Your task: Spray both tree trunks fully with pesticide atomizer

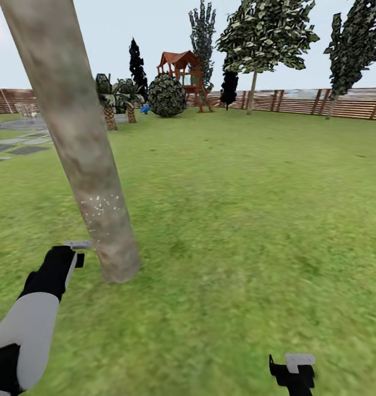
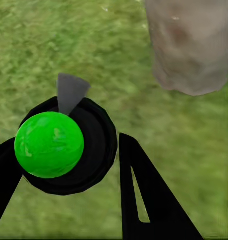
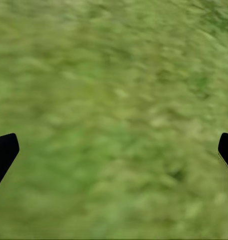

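Pesticide atomizer [image 2: 58,150]: round black body with a bright green ball on top and a grey nozzle, held between the left gripper's [image 1: 77,252] two black fingers [image 2: 149,200], which close against its sides. In the head view only a grey tip shows at the end of that gripper.

Tree trunk [image 1: 80,143]: thick, pale, mottled column, just ahead of the left jaws and leaning across the head view. A scatter of small white specks [image 1: 102,208] sits on the bark, above jaw height. Its base meets the grass just beyond the atomizer; in the left wrist view the foot of the trunk [image 2: 191,47] lies past the nozzle, with a strip of lawn between.

Left arm [image 1: 28,324]: white forearm and black wrist, reaching forward and up toward the trunk.

Lawn [image 1: 243,220]: open, flat green grass from the trunk's far side across to the right gripper [image 1: 295,371] and on to the fence; wide free room ahead of the right jaws.

Far edge: brown slat fence [image 1: 320,102], a red play tower [image 1: 182,71], a round bush [image 1: 167,96], several thin-stemmed trees [image 1: 265,38], and grey paving [image 1: 17,144] off to the left.

Right gripper: low, hanging over bare grass, jaws spread wide with one black fingertip [image 3: 3,152] at each side of its wrist view and nothing between them.
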### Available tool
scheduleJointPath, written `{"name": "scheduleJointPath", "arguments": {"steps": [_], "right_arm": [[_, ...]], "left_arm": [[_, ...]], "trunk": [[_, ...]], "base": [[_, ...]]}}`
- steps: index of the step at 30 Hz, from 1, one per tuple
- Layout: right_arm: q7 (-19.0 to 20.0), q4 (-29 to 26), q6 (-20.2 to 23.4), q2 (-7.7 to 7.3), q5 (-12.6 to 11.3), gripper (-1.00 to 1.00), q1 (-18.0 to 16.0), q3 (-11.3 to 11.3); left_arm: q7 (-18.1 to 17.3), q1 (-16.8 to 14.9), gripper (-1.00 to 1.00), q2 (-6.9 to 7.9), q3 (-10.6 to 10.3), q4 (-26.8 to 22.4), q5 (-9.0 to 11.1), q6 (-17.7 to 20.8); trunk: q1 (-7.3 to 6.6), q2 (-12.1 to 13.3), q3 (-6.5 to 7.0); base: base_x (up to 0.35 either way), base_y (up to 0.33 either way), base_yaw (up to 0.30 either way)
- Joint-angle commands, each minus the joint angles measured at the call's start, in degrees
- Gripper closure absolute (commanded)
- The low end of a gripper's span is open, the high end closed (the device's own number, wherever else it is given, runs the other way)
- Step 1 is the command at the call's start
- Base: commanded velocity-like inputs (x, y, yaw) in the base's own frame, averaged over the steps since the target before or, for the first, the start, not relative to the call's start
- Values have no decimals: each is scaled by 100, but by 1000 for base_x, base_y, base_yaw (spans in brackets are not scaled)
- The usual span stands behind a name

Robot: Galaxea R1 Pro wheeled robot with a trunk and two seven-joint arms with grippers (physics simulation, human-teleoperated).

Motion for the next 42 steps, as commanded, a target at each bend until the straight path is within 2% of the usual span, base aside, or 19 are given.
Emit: {"name": "scheduleJointPath", "arguments": {"steps": [1, 12, 15, 17, 21, 25, 35, 42], "right_arm": [[-19, 6, -14, 1, 60, -100, -3, -42], [-19, 6, -14, 1, 62, -100, -3, -42], [-19, 6, -14, 5, 62, -100, -3, -42], [-19, 6, -14, 9, 66, -100, -3, -42], [-19, 6, -15, 10, 67, -100, -3, -42], [-19, 6, -14, 10, 67, -100, -3, -42], [-19, 6, -14, 10, 68, -100, -3, -42], [-19, 6, -16, 10, 69, -100, -3, -42]], "left_arm": [[28, 15, 100, -25, -2, -3, 16, 23], [33, 28, 100, -40, 30, -77, 4, 22], [37, 52, 100, 0, 37, -68, -12, 4], [37, 173, 100, 16, 90, -56, -5, -148], [45, 219, 100, -41, 99, -35, 5, -245], [46, 221, 100, -57, 86, -33, 8, -250], [47, 269, 100, -52, 110, -14, -7, -263], [46, 327, 100, -38, 115, -34, 0, -270]], "trunk": [[1, -2, -5], [1, -2, -5], [1, -2, -5], [1, -2, -5], [1, -2, -5], [1, -2, -5], [1, -2, -5], [1, -2, -5]], "base": [[140, -248, 51], [114, -253, 12], [10, -272, 199], [2, -274, 265], [39, -274, 275], [103, -274, 217], [146, -270, 23], [150, -269, 258]]}}
